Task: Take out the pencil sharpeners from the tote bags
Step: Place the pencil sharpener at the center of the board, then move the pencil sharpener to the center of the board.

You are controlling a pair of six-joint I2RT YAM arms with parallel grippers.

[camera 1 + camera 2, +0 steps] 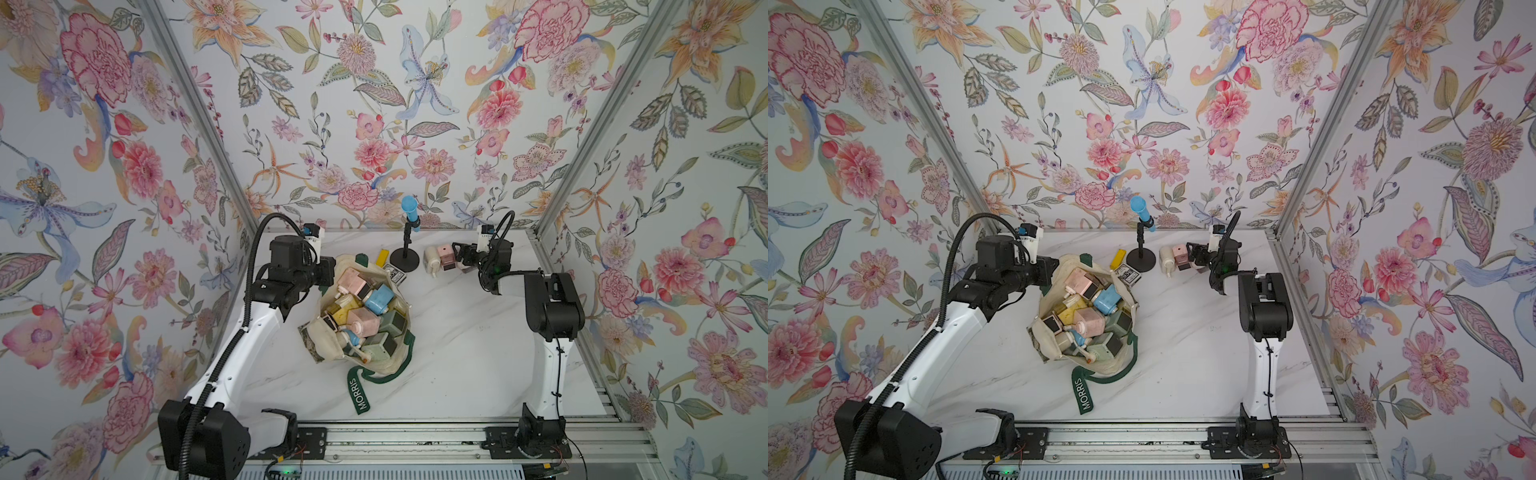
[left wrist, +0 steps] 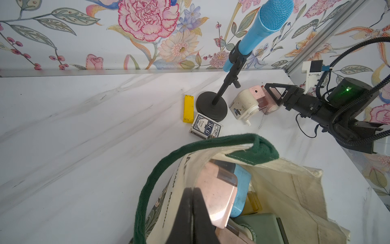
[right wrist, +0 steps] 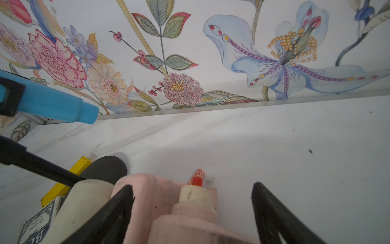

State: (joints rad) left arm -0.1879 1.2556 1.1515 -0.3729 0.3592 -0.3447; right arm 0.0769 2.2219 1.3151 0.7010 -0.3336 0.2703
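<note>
Right jaws spread wide and released. A pink sharpener rests on the desk between them, with one finger at or touching its side. The opposite finger stands clear, with bare desk showing in the gap. Just beyond the near finger, a cream sharpener sits against the pink one. Past that stands the round foot of the microphone stand, then a yellow bar and a card box. Left jaws clenched flat together at the rim of the tote. Cannot tell whether a fold of canvas is pinched between them. Right beside them, inside the bag, lies another pink sharpener. The main pile of sharpeners fills the bag mouth below and beyond it. Step in hand, as I read it, is letting go of the unloaded piece, so the task is barely begun. To do it well, the right jaws should draw straight back along their own line, keeping them wide. A sideways swing risks the near finger hooking the pink body or its crank knob and shoving the cream one into the stand. Lift clear before turning toward the bag. Left jaws would best hold the rim steady so the mouth stays open.
</note>
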